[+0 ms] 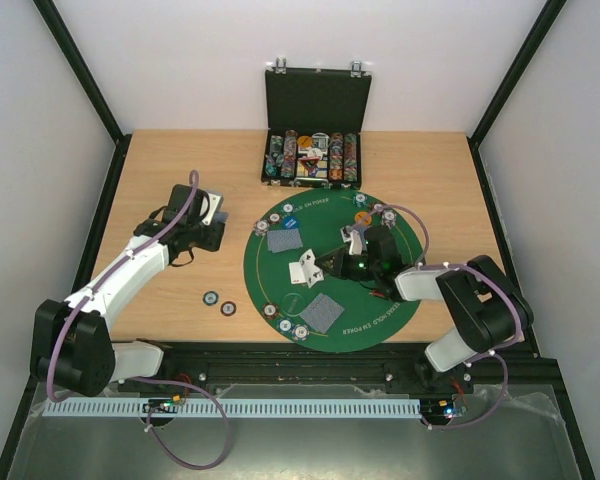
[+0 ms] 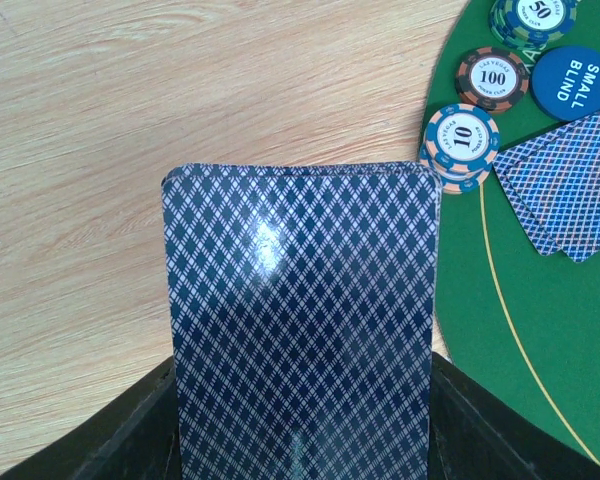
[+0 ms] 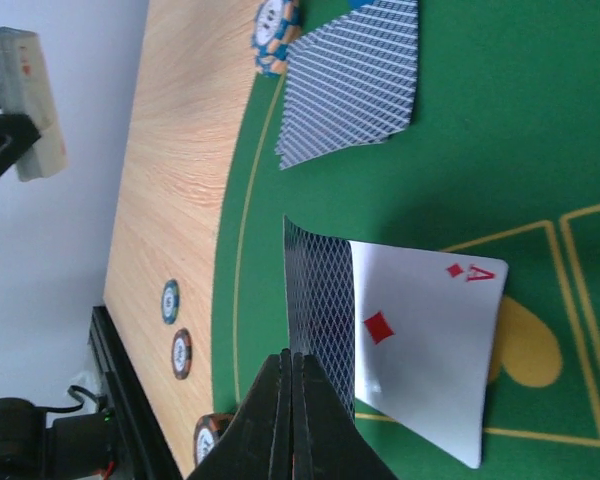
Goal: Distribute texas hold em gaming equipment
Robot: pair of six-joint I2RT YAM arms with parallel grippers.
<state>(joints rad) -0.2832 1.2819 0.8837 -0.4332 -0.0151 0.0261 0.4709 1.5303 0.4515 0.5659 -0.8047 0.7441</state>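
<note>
right claw is clenched on the edge of a single card. the card stands on edge with its back showing, just beside the face-up ace of diamonds on the green mat; can't tell if they touch. a card is thin, light, bendy and slick. my read is that an edge pinch like this holds it, but it could flop or slip if swung fast, and flat ones on the felt likely need a corner lifted first.

left claw is grasping the deck by its sides, off the mat over bare desk. the stack is stiff as a block, but top cards could slide if it's tipped.

outward, a 10 chip sits at the mat's rim near a face-down pair. loose chips lie on the wood between the arms. the left of the desk has open room, the mat centre looks crowded, and the case sits at the far side.
</note>
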